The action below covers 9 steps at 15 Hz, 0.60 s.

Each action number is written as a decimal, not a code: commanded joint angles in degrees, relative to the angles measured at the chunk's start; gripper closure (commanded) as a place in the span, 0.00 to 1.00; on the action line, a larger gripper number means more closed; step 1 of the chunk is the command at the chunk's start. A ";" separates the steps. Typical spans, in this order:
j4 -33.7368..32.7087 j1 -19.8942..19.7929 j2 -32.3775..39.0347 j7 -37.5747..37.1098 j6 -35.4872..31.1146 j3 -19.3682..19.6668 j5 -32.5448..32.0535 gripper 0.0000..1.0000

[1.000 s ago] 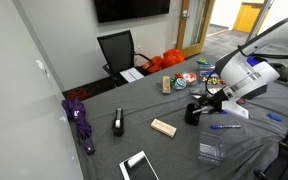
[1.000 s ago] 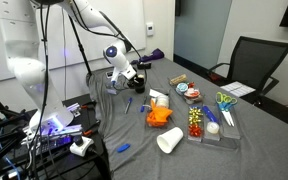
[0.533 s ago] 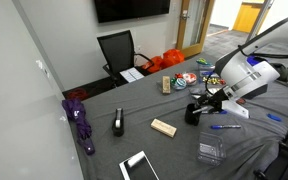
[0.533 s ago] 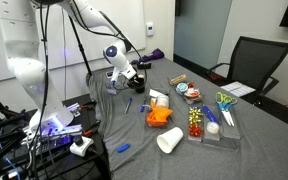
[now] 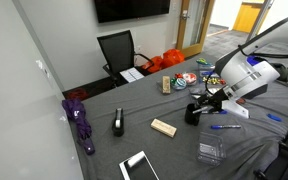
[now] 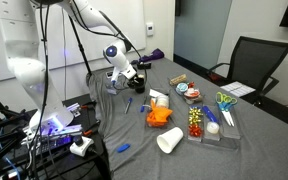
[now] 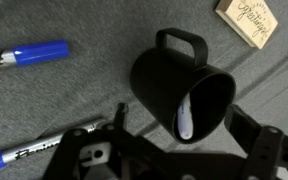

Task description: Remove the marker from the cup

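The black cup (image 7: 169,78) with a side handle stands on the grey cloth, seen from above at an angle in the wrist view. A white marker (image 7: 186,116) with a bluish end leans inside it. My gripper (image 7: 184,122) is open, right over the cup's mouth, with one dark finger on each side of the rim. In both exterior views the gripper (image 5: 206,103) (image 6: 134,76) hangs low over the cup (image 5: 192,114). The marker does not show in the exterior views.
Two blue markers (image 7: 26,55) (image 7: 29,155) lie on the cloth beside the cup, and a wooden block (image 7: 252,18) lies past it. The table also holds a second wooden block (image 5: 163,127), a narrow black upright object (image 5: 118,123), a tablet (image 5: 139,166), a white paper cup (image 6: 170,141) and a tray of items (image 6: 209,122).
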State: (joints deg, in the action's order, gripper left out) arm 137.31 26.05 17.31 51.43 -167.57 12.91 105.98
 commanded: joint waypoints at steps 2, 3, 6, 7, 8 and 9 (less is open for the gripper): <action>1.12 -0.50 -1.22 0.01 1.05 0.24 -1.00 0.00; 1.57 -0.77 -1.69 -0.99 1.48 0.23 -2.25 0.00; 2.64 -1.49 -3.04 -3.38 2.89 0.55 -6.56 0.00; 3.09 -1.74 -3.64 -4.42 3.60 0.78 -8.21 0.00; 3.30 -1.94 -4.03 -5.21 4.26 1.01 -9.39 0.00; 3.63 -2.27 -4.59 -5.74 5.22 1.34 -10.35 0.00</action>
State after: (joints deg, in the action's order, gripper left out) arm 138.27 25.26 16.18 46.90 -165.97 13.45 98.61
